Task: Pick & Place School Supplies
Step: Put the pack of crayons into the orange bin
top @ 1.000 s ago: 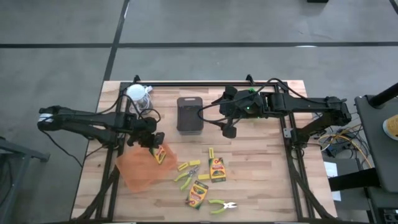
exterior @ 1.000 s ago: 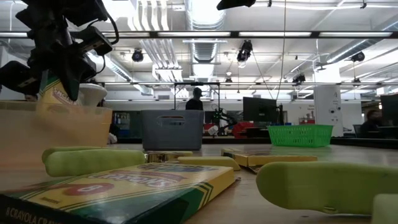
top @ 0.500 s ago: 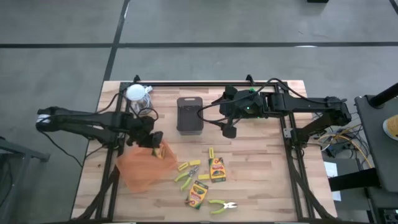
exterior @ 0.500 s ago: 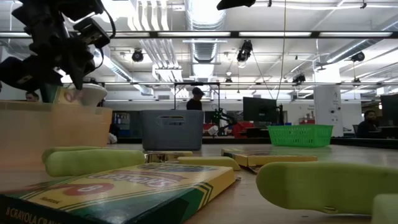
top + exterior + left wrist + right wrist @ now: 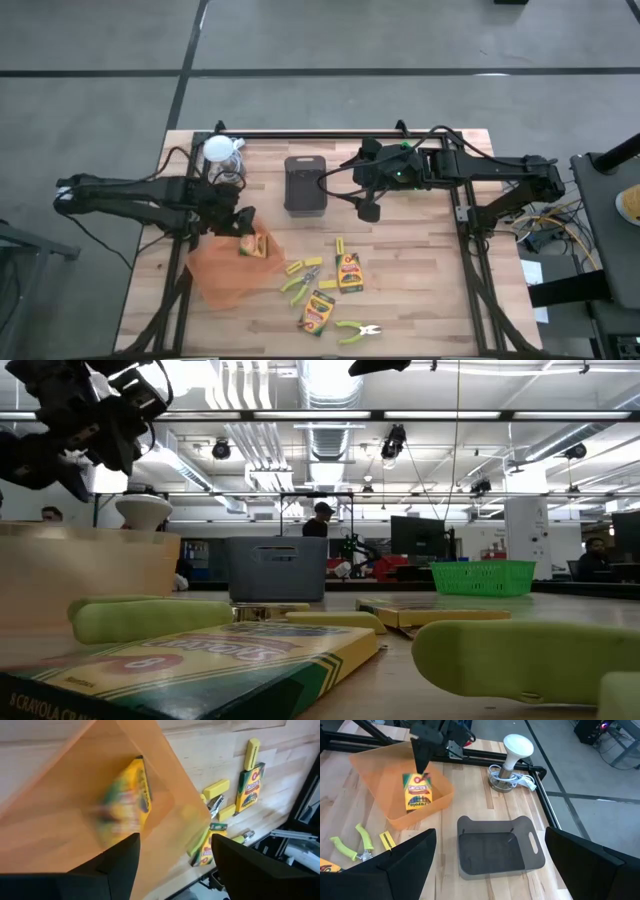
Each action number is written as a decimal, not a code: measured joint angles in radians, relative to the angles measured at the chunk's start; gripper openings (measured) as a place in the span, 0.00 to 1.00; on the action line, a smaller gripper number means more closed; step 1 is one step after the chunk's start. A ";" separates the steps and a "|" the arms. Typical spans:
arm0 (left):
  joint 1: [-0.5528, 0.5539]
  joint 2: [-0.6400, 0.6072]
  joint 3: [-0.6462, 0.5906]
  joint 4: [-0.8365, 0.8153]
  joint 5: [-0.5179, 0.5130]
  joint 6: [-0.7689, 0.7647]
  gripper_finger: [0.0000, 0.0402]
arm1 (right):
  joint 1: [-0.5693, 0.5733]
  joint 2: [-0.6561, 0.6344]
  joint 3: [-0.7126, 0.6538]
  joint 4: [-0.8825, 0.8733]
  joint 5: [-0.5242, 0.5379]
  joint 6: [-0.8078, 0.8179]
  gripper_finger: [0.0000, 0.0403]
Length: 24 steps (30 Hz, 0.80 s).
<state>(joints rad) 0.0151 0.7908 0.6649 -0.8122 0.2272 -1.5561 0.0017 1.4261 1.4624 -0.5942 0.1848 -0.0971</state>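
Note:
A yellow-green crayon box [image 5: 252,245] lies inside the orange tray [image 5: 218,275], also seen as the box [image 5: 417,790] in the right wrist view. My left gripper [image 5: 236,221] hovers open just above the tray's far end, touching nothing; the box [image 5: 126,795] shows blurred beyond its fingers. My right gripper [image 5: 368,210] waits open over the table's middle, right of the black tray [image 5: 305,183]. Two more crayon boxes [image 5: 349,272] [image 5: 317,312], yellow sticks [image 5: 296,267] and lime-handled tools [image 5: 300,284] [image 5: 356,330] lie flat on the wood near the front.
A white-topped metal lamp [image 5: 220,150] with a coiled cable stands at the far left corner. A green basket [image 5: 483,577] shows beyond the table. People stand in the room behind. Bare wood lies to the right of the supplies.
My left gripper has opened and let go of the crayon box, which has dropped into the orange tray and lies there. The gripper has since risen and drawn back slightly toward the table's left edge.

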 joint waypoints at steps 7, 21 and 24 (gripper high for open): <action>0.000 -0.035 0.096 -0.134 -0.075 0.024 0.62 | 0.000 0.000 0.000 0.000 0.000 0.000 0.92; 0.000 -0.035 0.117 0.132 -0.413 0.457 0.62 | 0.000 0.000 0.000 0.000 0.000 0.000 0.92; 0.000 -0.042 0.117 0.241 -0.415 0.552 0.62 | 0.000 0.000 0.000 0.000 0.000 0.000 0.92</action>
<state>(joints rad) 0.0151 0.7485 0.7815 -0.5713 -0.1877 -1.0042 0.0017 1.4261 1.4624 -0.5942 0.1848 -0.0971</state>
